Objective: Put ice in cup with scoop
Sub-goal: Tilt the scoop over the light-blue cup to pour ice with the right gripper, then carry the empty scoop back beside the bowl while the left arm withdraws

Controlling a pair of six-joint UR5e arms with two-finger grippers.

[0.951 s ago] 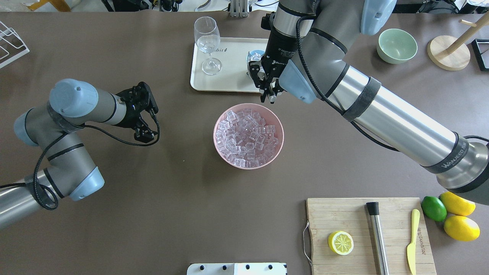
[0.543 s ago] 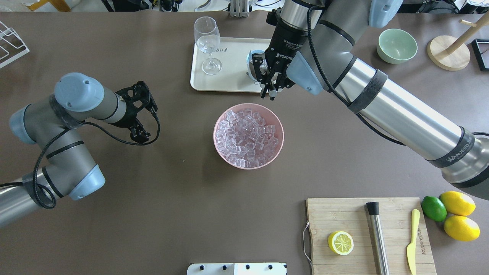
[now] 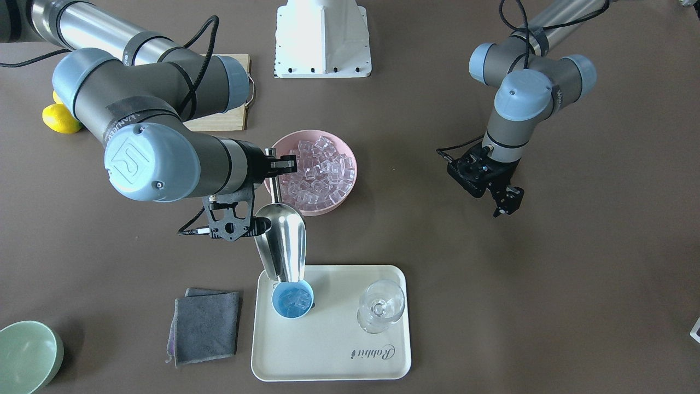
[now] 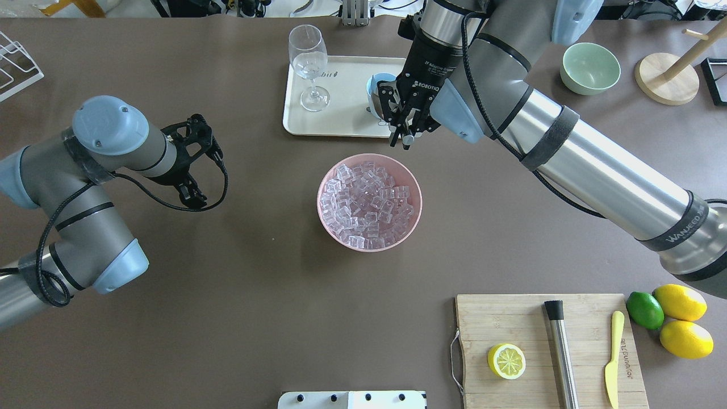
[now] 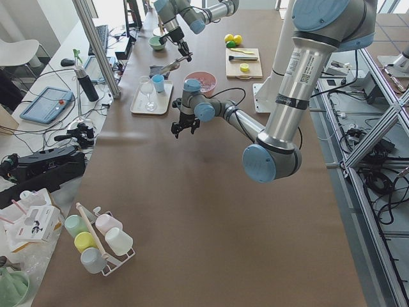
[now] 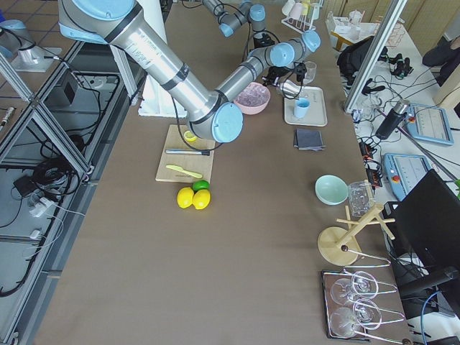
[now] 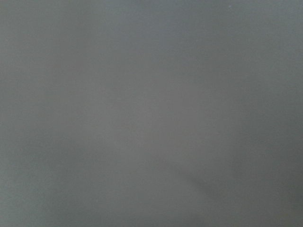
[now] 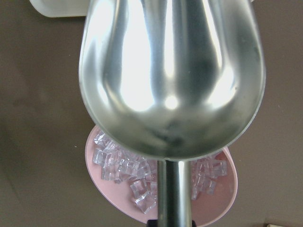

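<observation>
My right gripper (image 3: 272,163) (image 4: 404,135) is shut on the thin handle of the steel scoop (image 3: 283,244). The scoop is tipped mouth-down, its lip just over the light-blue cup (image 3: 292,301) (image 4: 375,83) on the tray. Several clear ice cubes lie in the cup. The right wrist view shows the scoop's trough (image 8: 170,80) bare inside. The pink bowl (image 3: 350,164) (image 4: 325,184) behind it is full of ice (image 3: 320,172) (image 4: 366,204). My left gripper (image 3: 506,204) (image 4: 192,197) hangs open and empty over bare table, far from the bowl.
The cream tray (image 3: 328,355) (image 4: 346,108) also carries a stemmed glass (image 3: 381,306) (image 4: 308,62). A grey cloth (image 3: 205,325) lies beside the tray. A pale-green bowl (image 4: 589,68), a cutting board (image 4: 511,324) with lemon half, steel cylinder and knife, and citrus fruit stand on my right.
My right gripper has stayed in place with the scoop. My left arm has drawn back to the left, away from the bowl.
</observation>
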